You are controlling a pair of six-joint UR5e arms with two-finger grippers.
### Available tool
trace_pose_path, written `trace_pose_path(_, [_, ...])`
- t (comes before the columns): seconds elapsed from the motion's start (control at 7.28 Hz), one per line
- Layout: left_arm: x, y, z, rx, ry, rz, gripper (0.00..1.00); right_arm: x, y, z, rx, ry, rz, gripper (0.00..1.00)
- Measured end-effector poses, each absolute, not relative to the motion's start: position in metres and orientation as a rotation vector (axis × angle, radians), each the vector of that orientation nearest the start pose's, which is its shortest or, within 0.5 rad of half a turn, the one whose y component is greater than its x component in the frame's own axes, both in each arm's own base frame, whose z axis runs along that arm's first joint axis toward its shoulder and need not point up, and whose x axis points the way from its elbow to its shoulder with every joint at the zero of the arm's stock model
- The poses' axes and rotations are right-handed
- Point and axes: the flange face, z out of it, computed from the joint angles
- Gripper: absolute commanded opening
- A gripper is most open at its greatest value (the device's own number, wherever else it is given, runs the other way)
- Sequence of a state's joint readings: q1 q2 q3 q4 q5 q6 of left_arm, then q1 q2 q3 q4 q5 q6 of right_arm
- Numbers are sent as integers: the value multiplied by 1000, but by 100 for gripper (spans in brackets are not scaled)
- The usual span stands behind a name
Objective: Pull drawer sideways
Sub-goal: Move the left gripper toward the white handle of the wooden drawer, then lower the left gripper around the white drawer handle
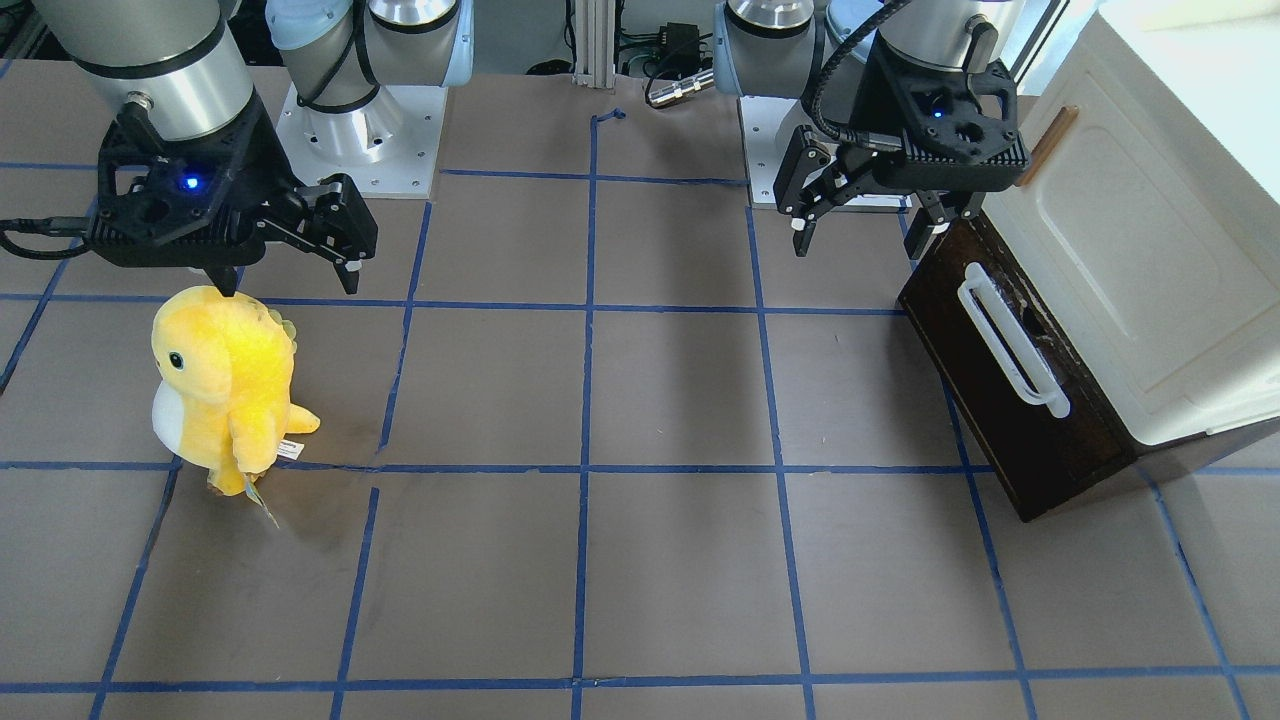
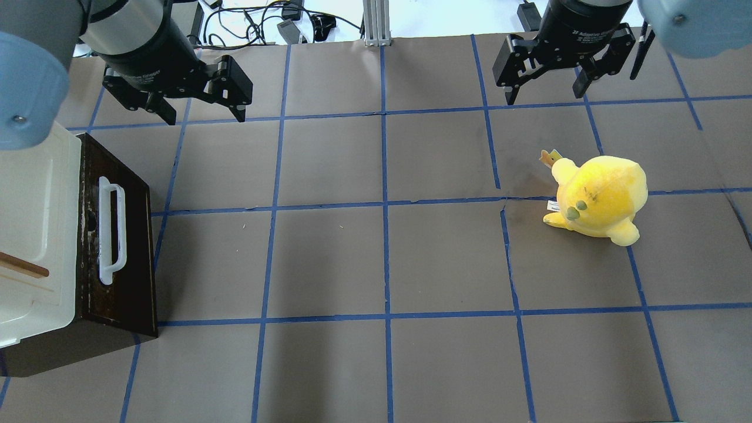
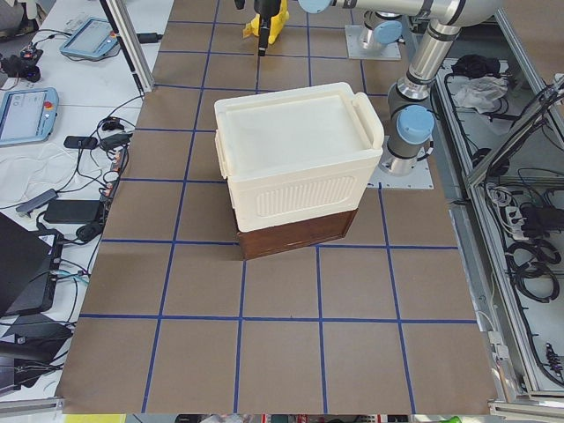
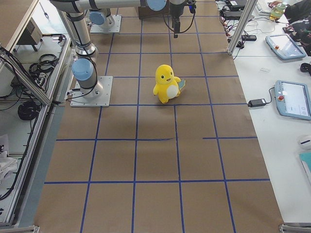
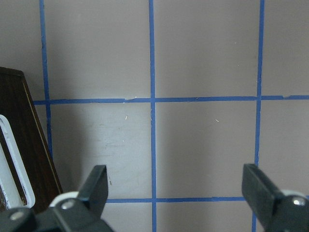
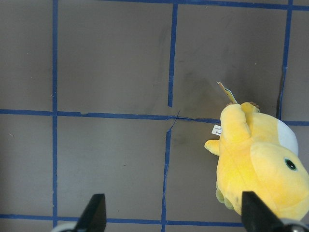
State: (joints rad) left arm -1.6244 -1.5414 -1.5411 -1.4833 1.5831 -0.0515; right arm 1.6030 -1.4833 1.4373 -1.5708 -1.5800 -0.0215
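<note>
Drawer at left edge of the overhead view, on the desk under the cream cabinet, looks shut, hard to confirm. Rigid wood, probably light. Grab white bar handle mid-span. Left gripper fingers apart, just above it in frame. Right gripper fingers also apart.

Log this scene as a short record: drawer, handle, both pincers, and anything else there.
drawer: dark brown front, under the cream cabinet, untouched
handle: white bar, free
plush: yellow, standing upright
left pincer: open, empty, near the drawer
right pincer: open, empty, near the plush
</note>
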Motion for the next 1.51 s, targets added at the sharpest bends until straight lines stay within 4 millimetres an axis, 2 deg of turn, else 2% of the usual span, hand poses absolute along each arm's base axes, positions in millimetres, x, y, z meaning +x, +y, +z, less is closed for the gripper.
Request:
trace_pose_path(0.55, [-157,-487,526,-9,3118,-229,100,149,-529,509,-84,3149,-73,100])
trace_pose_path(0.82, [-156,-497,521,-77,3102,-233,100,149,-529,509,-84,3149,-73,100])
trace_pose_path(1.1, [-166,-515,493,-76,3096,-185,100,149,-529,509,-85,3149,-72,100])
trace_pose_path(1.37, [-184,-529,450,-88,3010,-133,100,149,-529,509,-84,3149,-72,100])
trace_pose_path(1.51, [-189,-528,424,-116,2937,-99,100,149,-529,509,-84,3149,-73,100])
